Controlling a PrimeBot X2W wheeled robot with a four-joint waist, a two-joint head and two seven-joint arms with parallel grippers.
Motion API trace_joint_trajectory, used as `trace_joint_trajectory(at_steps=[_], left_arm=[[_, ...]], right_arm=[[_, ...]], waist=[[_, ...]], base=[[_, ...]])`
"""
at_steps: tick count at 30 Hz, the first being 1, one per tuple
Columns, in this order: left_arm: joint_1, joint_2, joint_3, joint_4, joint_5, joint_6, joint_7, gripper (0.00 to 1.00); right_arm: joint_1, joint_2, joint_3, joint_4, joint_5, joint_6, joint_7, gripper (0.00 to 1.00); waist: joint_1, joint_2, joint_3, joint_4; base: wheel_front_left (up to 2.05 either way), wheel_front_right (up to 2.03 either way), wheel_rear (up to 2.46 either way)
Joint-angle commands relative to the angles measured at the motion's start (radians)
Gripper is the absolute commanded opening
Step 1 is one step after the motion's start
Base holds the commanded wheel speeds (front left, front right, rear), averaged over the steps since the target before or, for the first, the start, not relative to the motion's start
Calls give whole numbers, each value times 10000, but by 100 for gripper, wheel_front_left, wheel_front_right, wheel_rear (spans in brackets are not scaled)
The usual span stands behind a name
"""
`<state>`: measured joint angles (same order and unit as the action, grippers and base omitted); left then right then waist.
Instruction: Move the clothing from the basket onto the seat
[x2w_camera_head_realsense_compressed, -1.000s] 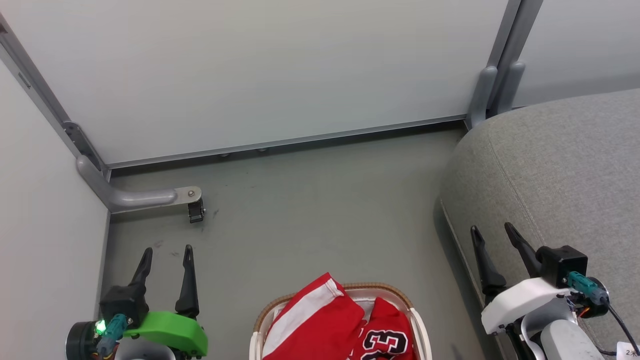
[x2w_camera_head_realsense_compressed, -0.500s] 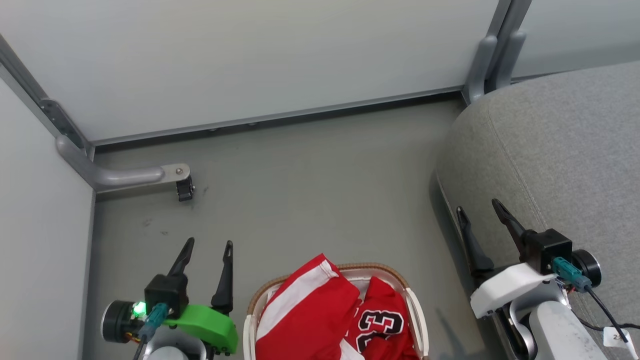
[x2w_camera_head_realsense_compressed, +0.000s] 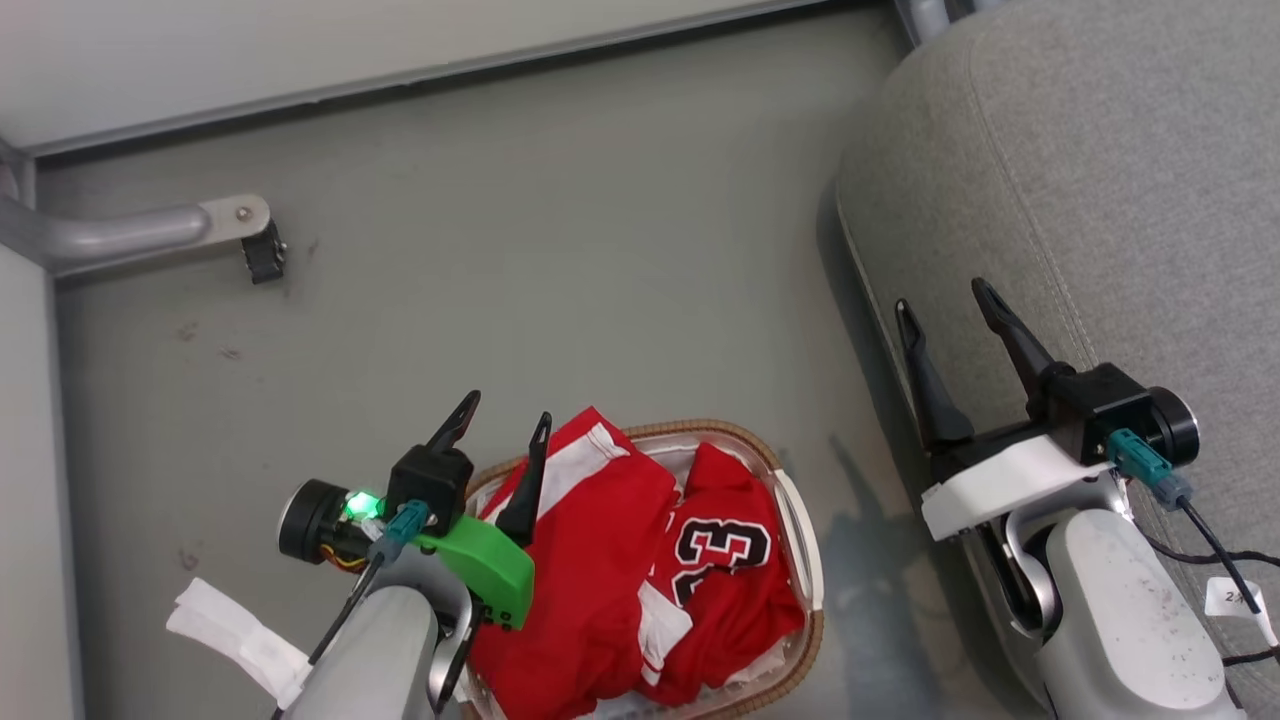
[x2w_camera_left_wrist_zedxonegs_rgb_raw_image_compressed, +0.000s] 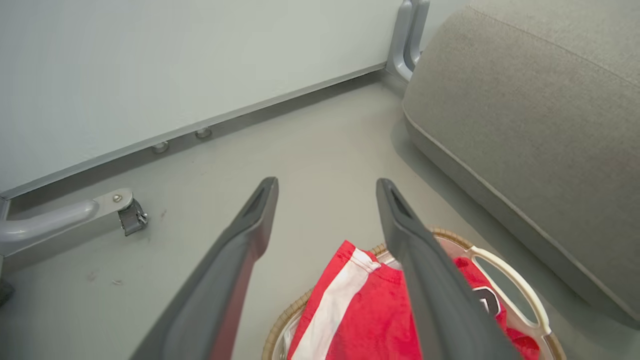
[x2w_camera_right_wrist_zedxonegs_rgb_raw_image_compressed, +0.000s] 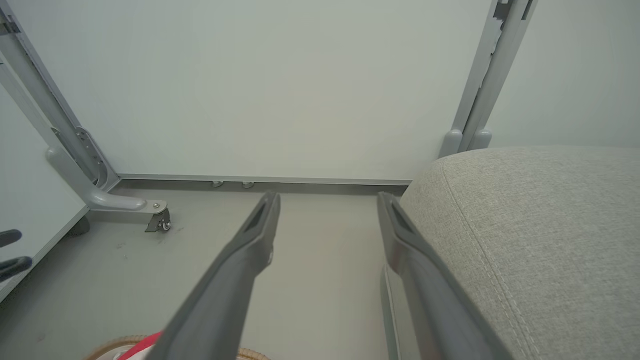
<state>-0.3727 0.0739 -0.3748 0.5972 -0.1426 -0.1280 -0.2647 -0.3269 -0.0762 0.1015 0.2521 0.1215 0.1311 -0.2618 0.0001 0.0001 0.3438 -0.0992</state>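
Over the left rim of the basket (x2w_camera_head_realsense_compressed: 735, 430), the left claw (x2w_camera_head_realsense_compressed: 507, 408) is held with jaws apart and empty; the right claw (x2w_camera_head_realsense_compressed: 942, 296) is likewise spread, at the edge of the seat (x2w_camera_head_realsense_compressed: 1100, 180). The clothing (x2w_camera_head_realsense_compressed: 600, 540) is piled inside the basket, on the floor (x2w_camera_head_realsense_compressed: 550, 250) beside the seat.

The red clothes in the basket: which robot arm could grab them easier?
Probably the left. The left gripper is open above the basket's edge, one finger over the red clothes. The right gripper, open too, is by the grey seat, apart from the basket.
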Motion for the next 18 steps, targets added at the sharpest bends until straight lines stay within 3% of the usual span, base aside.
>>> trace_joint_trajectory(at_steps=[1,9,18], left_arm=[[-359,92,-172,224,-140,-39,2,100],[-1285,240,-1948,2118,-686,-33,3,100],[-2136,24,-4246,4242,-1224,-34,3,100]], right_arm=[[-205,31,1,-95,-27,-6,-47,100],[-550,143,20,-350,-15,-6,-47,100],[-709,192,6,-781,-20,-6,-47,100]], waist=[[-1,-1,1278,-741],[-1,-1,2432,-1069],[-1,-1,3329,-1008]], base=[[0,0,0],[0,0,0],[0,0,0]])
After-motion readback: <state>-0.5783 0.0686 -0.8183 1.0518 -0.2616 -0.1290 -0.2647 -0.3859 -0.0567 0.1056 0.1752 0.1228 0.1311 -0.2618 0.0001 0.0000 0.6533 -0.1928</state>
